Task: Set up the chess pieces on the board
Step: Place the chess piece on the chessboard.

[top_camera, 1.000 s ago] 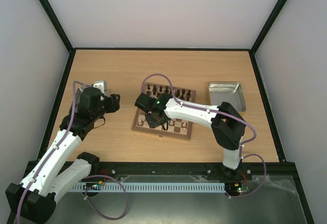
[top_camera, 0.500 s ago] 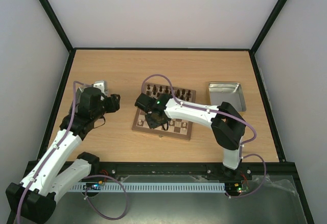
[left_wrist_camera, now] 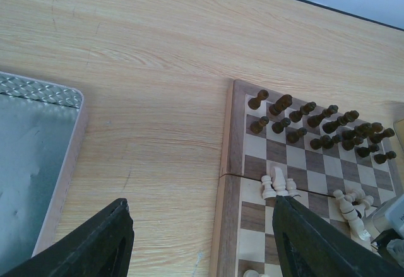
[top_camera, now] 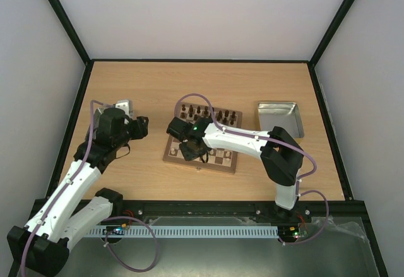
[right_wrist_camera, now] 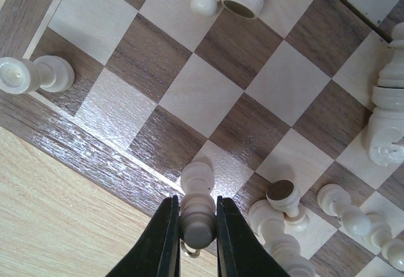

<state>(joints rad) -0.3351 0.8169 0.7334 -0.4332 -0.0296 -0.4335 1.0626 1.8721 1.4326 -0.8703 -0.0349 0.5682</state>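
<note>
Cream chessman [right_wrist_camera: 197, 182] between downward-pointing right jaws

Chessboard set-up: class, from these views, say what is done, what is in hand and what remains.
Done: the dark pieces stand in two rows along the far side of the board. In hand: the right gripper is shut on a cream piece at the near edge. Left: other cream pieces lie tipped or bunched, not yet in their rows. The left gripper hangs open over the table, holding nothing.
</note>
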